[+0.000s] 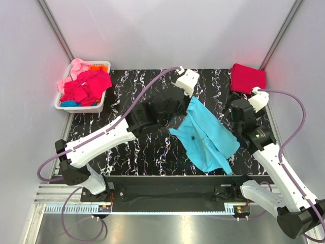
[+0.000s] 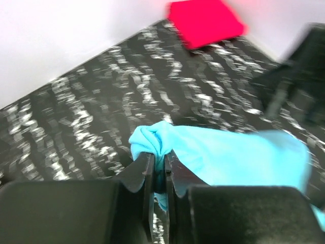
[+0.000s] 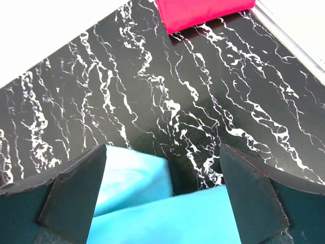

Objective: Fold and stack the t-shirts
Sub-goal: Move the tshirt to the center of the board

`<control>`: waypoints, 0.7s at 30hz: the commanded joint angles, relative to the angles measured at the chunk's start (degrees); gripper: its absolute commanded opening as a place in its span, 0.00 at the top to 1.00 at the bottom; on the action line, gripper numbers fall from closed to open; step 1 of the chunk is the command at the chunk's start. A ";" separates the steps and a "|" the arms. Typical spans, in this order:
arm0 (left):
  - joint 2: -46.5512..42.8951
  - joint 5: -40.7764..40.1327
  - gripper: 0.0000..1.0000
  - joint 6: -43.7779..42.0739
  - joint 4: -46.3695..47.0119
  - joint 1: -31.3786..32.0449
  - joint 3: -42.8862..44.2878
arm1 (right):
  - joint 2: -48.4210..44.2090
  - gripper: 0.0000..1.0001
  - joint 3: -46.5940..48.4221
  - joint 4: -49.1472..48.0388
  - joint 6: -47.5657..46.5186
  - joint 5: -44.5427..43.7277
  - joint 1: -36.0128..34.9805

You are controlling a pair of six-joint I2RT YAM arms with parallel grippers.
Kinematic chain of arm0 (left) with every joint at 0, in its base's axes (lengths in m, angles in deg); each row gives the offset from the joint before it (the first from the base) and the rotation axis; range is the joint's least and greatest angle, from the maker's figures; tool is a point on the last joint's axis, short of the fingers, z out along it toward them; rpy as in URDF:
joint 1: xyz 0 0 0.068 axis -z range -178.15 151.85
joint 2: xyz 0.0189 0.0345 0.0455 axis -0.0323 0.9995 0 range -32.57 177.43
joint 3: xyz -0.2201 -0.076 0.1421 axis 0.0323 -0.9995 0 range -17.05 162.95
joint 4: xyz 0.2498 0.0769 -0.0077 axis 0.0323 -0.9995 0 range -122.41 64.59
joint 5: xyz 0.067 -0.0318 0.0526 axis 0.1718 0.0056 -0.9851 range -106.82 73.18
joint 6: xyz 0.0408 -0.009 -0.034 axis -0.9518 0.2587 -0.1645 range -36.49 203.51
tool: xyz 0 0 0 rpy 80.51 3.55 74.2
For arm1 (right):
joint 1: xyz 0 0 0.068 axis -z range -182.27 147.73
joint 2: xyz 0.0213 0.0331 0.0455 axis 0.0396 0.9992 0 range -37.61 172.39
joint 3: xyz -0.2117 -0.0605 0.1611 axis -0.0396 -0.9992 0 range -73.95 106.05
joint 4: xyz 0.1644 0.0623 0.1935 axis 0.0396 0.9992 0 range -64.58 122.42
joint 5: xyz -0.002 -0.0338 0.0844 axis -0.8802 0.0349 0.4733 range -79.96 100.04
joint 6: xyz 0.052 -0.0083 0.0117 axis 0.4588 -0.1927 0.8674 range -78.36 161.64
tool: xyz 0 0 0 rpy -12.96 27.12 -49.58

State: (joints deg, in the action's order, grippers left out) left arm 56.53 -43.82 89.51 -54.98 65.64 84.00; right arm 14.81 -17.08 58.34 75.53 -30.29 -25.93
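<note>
A turquoise t-shirt (image 1: 205, 134) lies crumpled and partly lifted in the middle of the black marbled table (image 1: 147, 152). My left gripper (image 1: 186, 108) is shut on a bunched top edge of it; in the left wrist view the cloth (image 2: 228, 157) is pinched between the nearly closed jaws of that gripper (image 2: 160, 162). My right gripper (image 1: 232, 110) hovers open at the shirt's right side, with the turquoise cloth (image 3: 152, 213) below its wide-spread fingers (image 3: 76, 188) and nothing between them. A folded crimson t-shirt (image 1: 248, 78) (image 2: 205, 20) (image 3: 203, 11) lies at the far right corner.
A white slotted basket (image 1: 76, 108) at the far left holds several crumpled t-shirts (image 1: 87, 86) in pink, magenta-red, orange and blue. White walls enclose the table on three sides. A black bar runs along the near edge (image 1: 172, 183).
</note>
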 commanded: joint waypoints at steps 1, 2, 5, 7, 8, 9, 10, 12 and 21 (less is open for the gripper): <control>-1.38 -12.79 0.89 1.28 2.23 -0.24 -1.38 | 0.84 0.00 0.71 1.00 0.04 -0.97 0.19; -1.56 -14.46 0.90 3.21 2.31 -0.24 -2.08 | 0.92 0.00 0.53 1.00 -0.05 -0.36 0.19; -3.49 -21.32 0.94 7.88 2.93 -0.77 -4.98 | 1.80 0.00 0.09 1.00 -0.14 0.87 0.19; -6.29 -25.28 0.98 10.33 3.28 -1.56 -6.83 | 2.24 0.01 -0.08 1.00 -0.14 1.57 0.11; -7.61 -26.86 0.99 11.04 3.80 -1.82 -7.79 | 2.33 0.00 -0.26 1.00 -0.05 1.58 0.11; -8.67 -29.74 0.99 11.40 4.24 -2.17 -8.06 | 2.59 0.00 -0.35 0.91 -0.14 1.66 0.11; -9.72 -30.73 1.00 11.14 5.03 -2.27 -8.59 | 2.68 0.00 -0.43 0.91 -0.23 1.84 0.19; -12.98 -33.19 0.99 8.16 9.24 -2.44 -10.00 | 2.95 0.00 -0.52 0.91 -0.23 2.10 0.19; -14.13 -30.84 0.93 3.75 12.25 -2.71 -11.05 | 4.53 0.00 -2.01 0.38 -0.75 7.73 0.11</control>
State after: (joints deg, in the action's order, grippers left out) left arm 41.62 -73.92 93.92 -46.17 63.06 72.66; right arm 19.05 -18.31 59.31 75.26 -24.72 -25.89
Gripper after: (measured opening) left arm 0.100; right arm 0.994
